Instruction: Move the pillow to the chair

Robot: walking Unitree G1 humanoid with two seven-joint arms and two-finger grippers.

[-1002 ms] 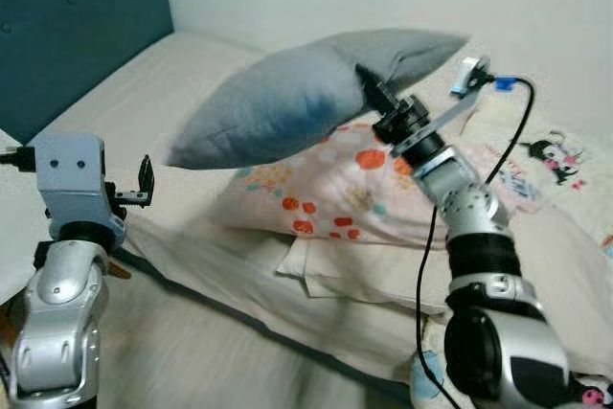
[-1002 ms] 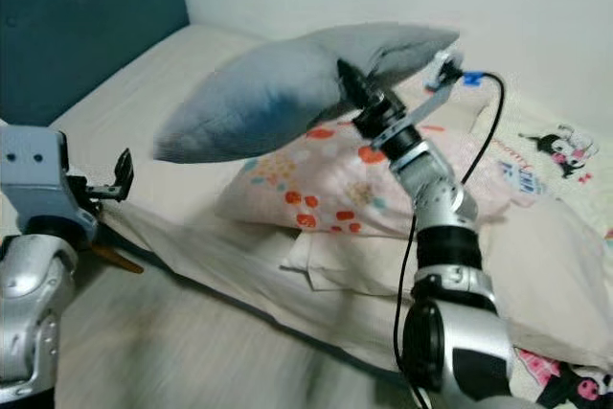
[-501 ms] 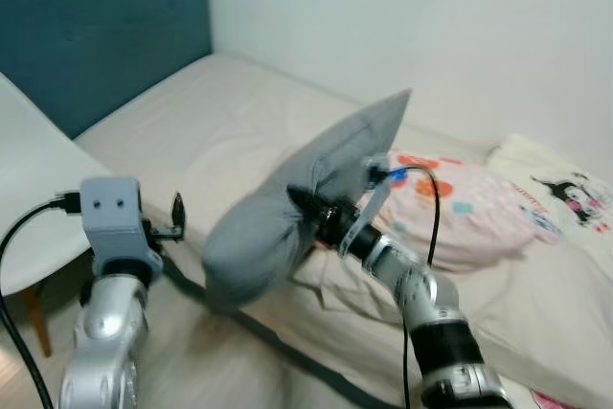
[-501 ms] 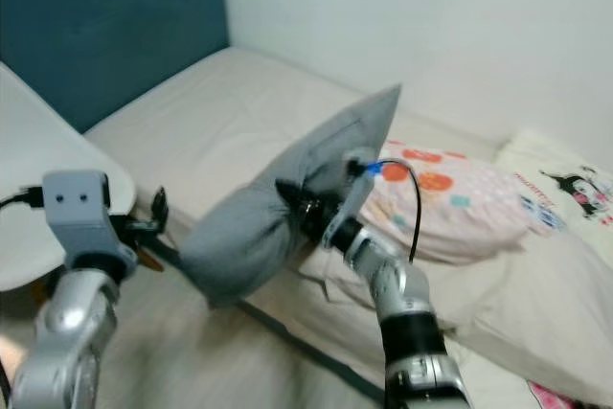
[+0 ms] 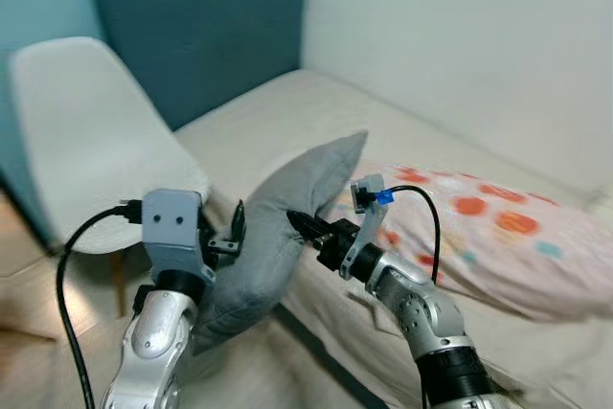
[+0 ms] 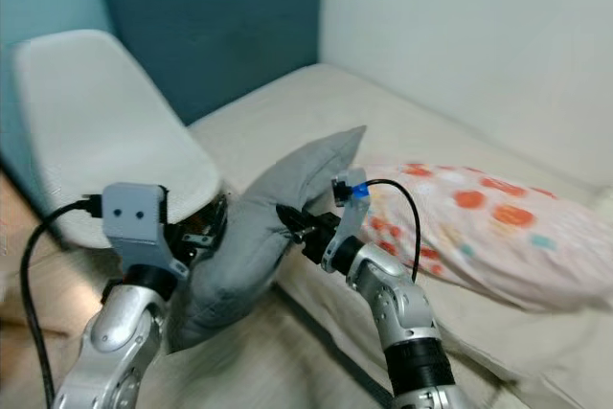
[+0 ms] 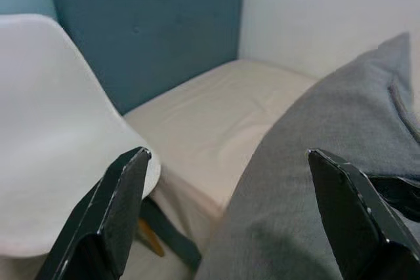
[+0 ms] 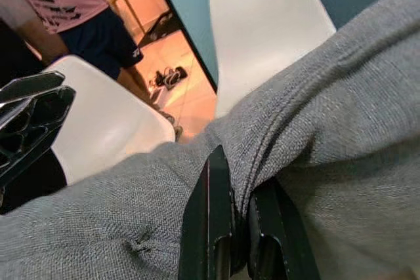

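The soft grey fabric pillow hangs in the air over the near edge of the beige bed, tilted, with one corner up and its bulk sagging down. The right gripper has its fingers pinched tight on a fold of the pillow's cloth. The left gripper sits just beside the pillow, its fingers spread wide with nothing between them. The white moulded plastic chair stands just to the left.
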